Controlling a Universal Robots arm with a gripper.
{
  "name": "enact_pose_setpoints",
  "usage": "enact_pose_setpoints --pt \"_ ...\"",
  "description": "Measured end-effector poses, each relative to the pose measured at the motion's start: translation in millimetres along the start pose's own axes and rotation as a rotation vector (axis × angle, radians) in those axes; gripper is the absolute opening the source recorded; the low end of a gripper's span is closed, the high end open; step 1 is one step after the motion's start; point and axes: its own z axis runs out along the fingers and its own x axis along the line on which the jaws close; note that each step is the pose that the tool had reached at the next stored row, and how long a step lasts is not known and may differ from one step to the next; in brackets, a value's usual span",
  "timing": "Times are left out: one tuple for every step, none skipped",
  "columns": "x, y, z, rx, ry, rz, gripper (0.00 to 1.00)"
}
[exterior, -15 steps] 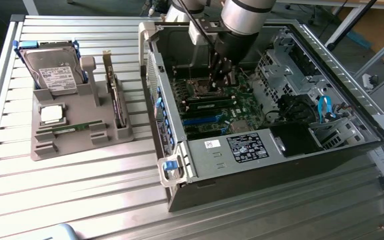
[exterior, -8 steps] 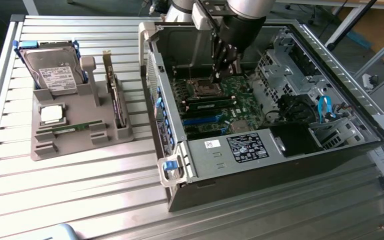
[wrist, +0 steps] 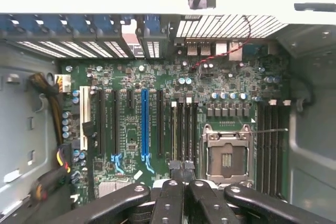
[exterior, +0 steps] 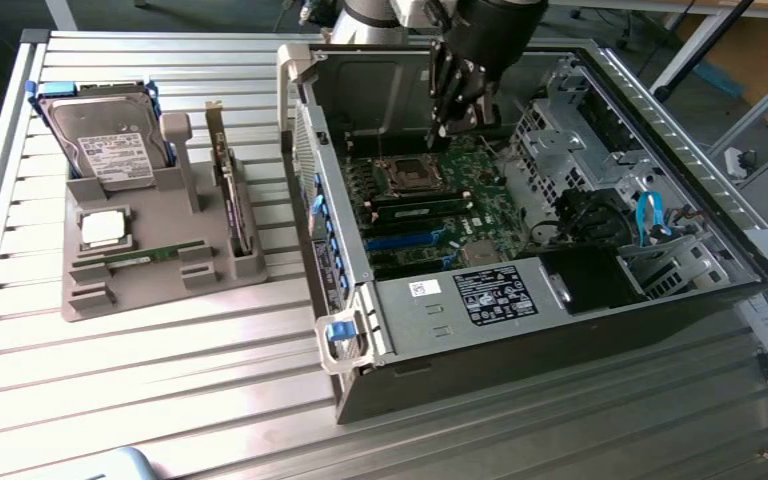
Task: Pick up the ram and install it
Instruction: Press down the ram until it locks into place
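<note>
The ram [exterior: 155,253] is a thin green stick lying flat in the grey holder tray [exterior: 91,300] at the exterior view's left, outside the computer case. My black gripper [exterior: 447,128] hangs inside the open case [exterior: 398,330], above the motherboard's far end and well away from the ram. In the wrist view its fingers [wrist: 168,198] are pressed together, so the gripper [wrist: 182,184] is shut with nothing held. It hovers over the black memory slots [wrist: 184,129], beside the processor socket [wrist: 226,156].
The tray also holds a hard drive [exterior: 107,140], a square silver processor [exterior: 101,228] and an upright expansion card [exterior: 231,190]. Case walls, a drive cage [exterior: 558,130] and blue cables [exterior: 648,215] ring the motherboard. A blue slot [wrist: 144,124] lies near the memory slots.
</note>
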Motion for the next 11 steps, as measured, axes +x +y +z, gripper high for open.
enact_pose_setpoints --pt "-0.1 0.0 -2.8 0.0001 -0.0002 0.0 0.1" --pt "-0.2 0.0 -5.8 0.0001 -0.0002 0.0 0.1" --pt "-0.3 0.1 -7.9 0.0001 -0.0001 0.0 0.1" --pt "-0.3 0.1 -9.8 0.0001 -0.0001 0.0 0.1" --pt "-0.4 0.1 -11.9 0.0001 -0.0002 0.0 0.1" --pt "-0.4 0.1 -13.3 0.0001 -0.0002 0.0 0.1" --pt "-0.5 0.2 -14.9 0.0001 -0.0002 0.0 0.1" --pt "-0.5 0.2 -16.4 0.0001 -0.0002 0.0 0.1" --pt "-0.5 0.2 -16.4 0.0001 -0.0003 0.0 0.1" --pt "-0.5 0.2 -16.4 0.0001 -0.0003 0.0 0.1" --pt "-0.5 0.2 -16.4 0.0001 -0.0002 0.0 0.1"
